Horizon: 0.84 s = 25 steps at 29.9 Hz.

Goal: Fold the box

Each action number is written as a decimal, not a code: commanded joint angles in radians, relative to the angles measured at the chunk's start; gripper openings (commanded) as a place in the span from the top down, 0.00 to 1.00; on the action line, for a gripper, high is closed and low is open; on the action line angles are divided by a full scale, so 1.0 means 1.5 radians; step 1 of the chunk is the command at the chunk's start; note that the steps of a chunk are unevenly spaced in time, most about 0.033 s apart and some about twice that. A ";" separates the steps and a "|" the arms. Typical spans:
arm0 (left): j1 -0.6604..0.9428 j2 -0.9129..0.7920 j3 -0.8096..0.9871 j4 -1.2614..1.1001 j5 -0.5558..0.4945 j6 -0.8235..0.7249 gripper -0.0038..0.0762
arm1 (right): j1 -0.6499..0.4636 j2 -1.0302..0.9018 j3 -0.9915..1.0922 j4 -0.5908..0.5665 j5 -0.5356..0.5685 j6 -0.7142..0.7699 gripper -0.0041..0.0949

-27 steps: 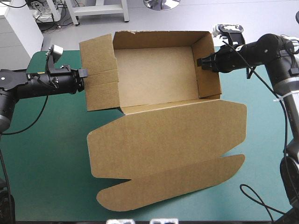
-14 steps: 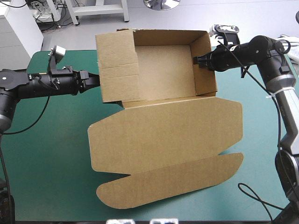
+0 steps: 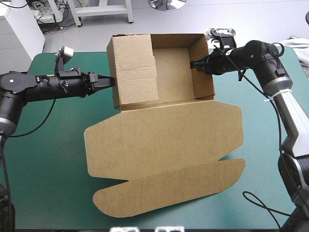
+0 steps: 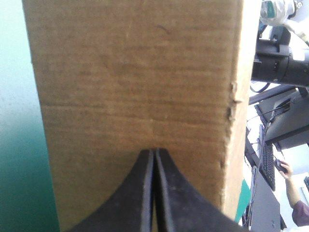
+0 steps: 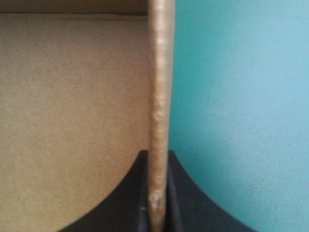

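- Since the earlier frames the left wall [image 3: 135,67] of the box [image 3: 166,121] has swung in. It flared out toward the left of the frame then; now it stands up and leans over the tray floor [image 3: 171,72].
- The left hand [image 3: 112,81] has followed it rightward, and the tray looks narrower from side to side than before.
- The right hand [image 3: 192,64] and the right wall [image 3: 203,67] it holds have moved left, and the lid [image 3: 159,145] has slid slightly left on the counter [image 3: 48,159].
- The box sits in the upper middle of the high view with its open side up and its walls raised.
- The tray's long side runs left to right across the frame. The whole sheet's long axis runs from the top of the frame down to the bottom.
- The lid lies flat on the teal-green cover, reaching toward the lower part of the frame. Its rounded tuck flap [image 3: 169,191] is lowest, and its edges climb a little toward the right.
- The left hand [image 4: 154,151] has its black fingers pressed together into one point. It grips nothing, and the tip rests against the outer face of the left wall.
- The right hand [image 5: 157,154] is all but closed, with the top edge of the right wall pinched between its fingers. The tray's inside is on one side of them and bare cover on the other.
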 commanded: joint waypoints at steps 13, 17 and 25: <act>-0.005 -0.023 -0.017 -0.044 0.049 -0.002 0.51 | 0.043 -0.018 -0.020 -0.018 -0.039 0.025 0.97; -0.005 -0.023 -0.017 -0.043 0.057 -0.002 0.51 | 0.044 -0.017 -0.020 -0.018 -0.039 0.025 0.97; -0.005 -0.023 -0.017 -0.041 0.048 -0.002 0.51 | 0.050 -0.013 -0.020 -0.023 -0.041 0.037 0.97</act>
